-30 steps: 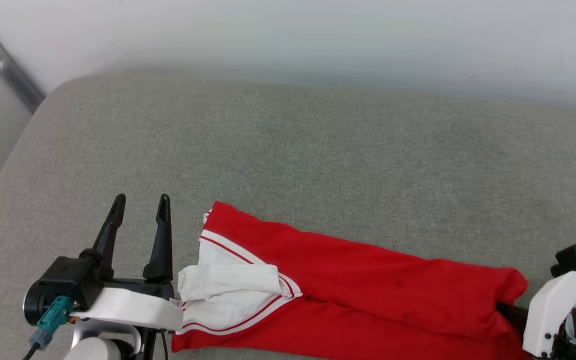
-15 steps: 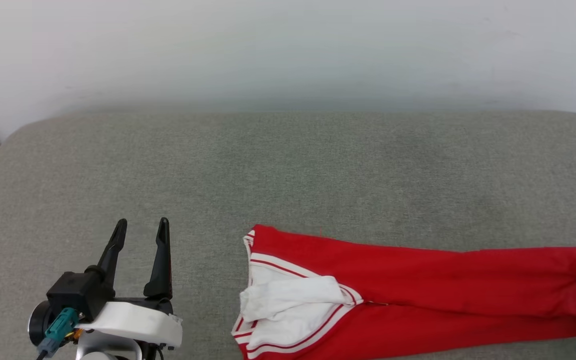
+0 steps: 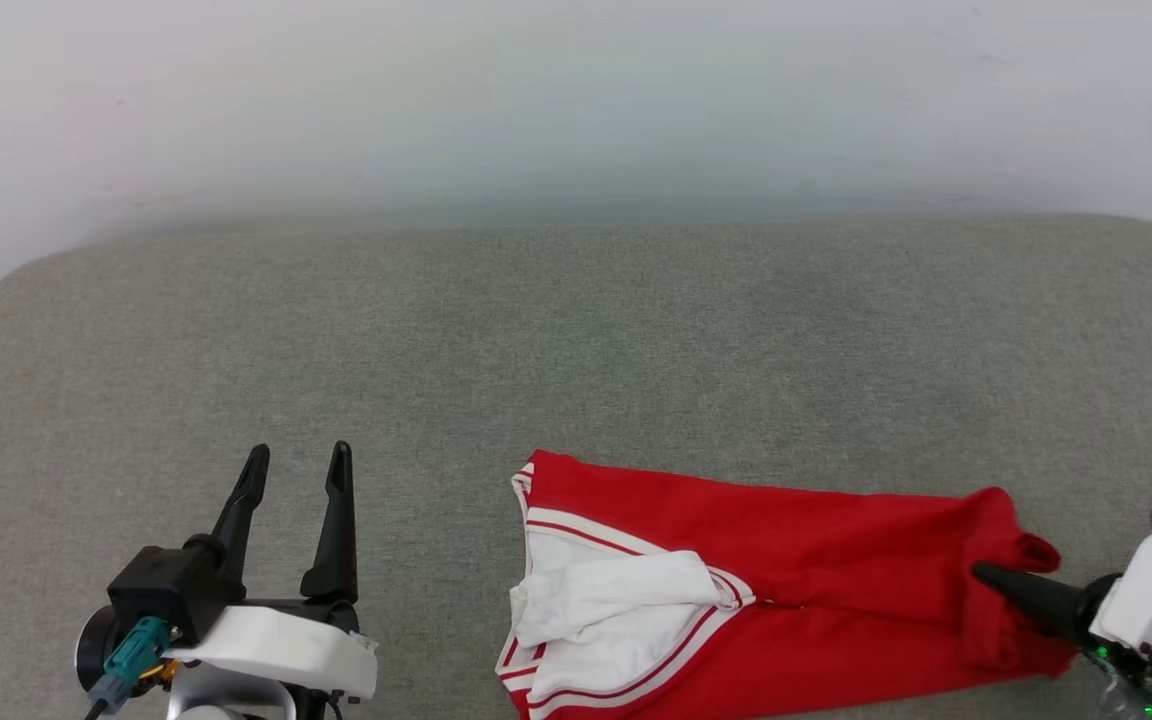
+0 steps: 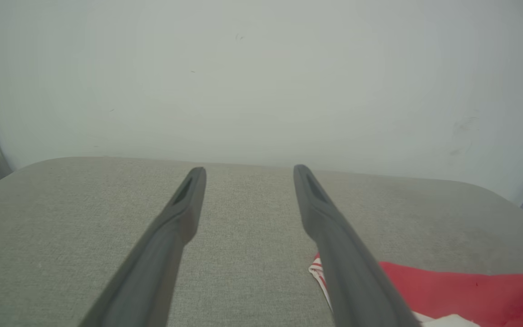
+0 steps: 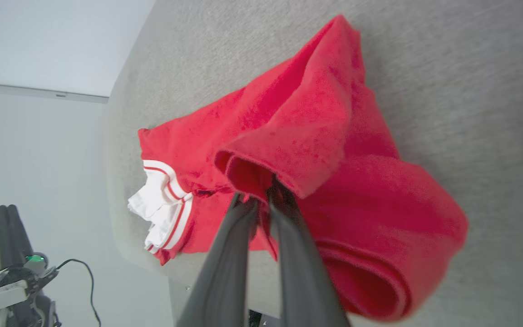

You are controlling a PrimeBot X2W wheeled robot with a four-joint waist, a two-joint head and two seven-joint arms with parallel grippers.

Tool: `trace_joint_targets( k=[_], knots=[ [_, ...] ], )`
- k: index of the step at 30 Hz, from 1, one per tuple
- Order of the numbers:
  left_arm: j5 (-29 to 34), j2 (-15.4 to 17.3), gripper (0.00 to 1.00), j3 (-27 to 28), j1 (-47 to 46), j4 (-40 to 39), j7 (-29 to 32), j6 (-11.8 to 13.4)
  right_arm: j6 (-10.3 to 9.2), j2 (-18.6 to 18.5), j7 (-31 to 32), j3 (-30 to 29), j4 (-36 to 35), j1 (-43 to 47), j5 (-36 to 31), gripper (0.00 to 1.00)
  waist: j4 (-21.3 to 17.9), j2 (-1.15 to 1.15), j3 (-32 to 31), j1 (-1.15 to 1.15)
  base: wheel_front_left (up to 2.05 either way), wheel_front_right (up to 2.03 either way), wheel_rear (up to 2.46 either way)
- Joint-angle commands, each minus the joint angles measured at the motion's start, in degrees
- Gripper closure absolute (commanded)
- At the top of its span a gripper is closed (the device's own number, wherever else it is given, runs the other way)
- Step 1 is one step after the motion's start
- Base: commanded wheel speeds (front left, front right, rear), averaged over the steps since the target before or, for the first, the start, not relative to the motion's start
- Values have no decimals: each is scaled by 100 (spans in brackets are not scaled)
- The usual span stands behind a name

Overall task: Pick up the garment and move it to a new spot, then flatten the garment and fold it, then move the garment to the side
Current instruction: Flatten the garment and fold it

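Right jaws pinch the garment (image 3: 836,545) hem; left jaws gape apart.

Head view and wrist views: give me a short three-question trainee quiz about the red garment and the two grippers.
1. True or false: the left gripper is shut on the garment.
2. Which part does the right gripper pinch? A, the white-trimmed end; B, the plain red end; C, nothing.
3. What colour is the sleeve bunched at the garment's left end in the head view?

Key: 1 false, it is open and apart from the cloth; 2 B; 3 white.
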Motion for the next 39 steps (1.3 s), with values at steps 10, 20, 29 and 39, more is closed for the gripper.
trace_joint_targets(
  k=[10, 20, 29, 39],
  knots=[
    [31, 45, 0, -106, -223, 16, 83, -78, -2, 809, 652, 567, -172, -37, 1236, 100, 291, 0, -40, -1, 0, 0, 0],
    [65, 3, 0, -198, -469, 111, 110, -134, -2, 805, -913, 2908, 411, -544, 2139, 100, 561, 0, 168, -1, 0, 0, 0],
    [81, -122, 0, -205, -639, 272, 46, -212, -1, 803, -2059, 4087, 1162, -1222, 2210, 0, 648, 0, 431, -1, 0, 0, 0],
    [74, -163, 0, -121, -629, 445, 1, -297, -1, 604, -2507, 4813, 887, -1610, 1709, 0, 509, 0, 406, -1, 0, 0, 0]
  ],
)
